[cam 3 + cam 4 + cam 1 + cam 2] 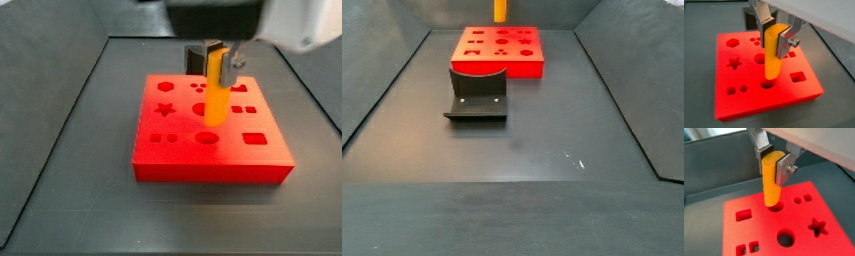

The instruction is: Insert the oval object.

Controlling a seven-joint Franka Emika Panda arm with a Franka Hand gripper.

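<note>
Oval object (773,52) upright, upper end clamped between hand (777,31) fingers, lower tip just above oval hole in red block (731,102). Hand closed on peg, directly over block. Block rests on bench (80,200). Fixture (477,95) just beside block, in side view.

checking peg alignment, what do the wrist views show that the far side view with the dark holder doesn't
Only the wrist views: the gripper shut on the oval object, its lower end at a hole in the red block.
Only that side view: the whole dark grey curved holder on the floor in front of the block; the gripper is out of frame.
Both: the block and the upright peg.
</note>
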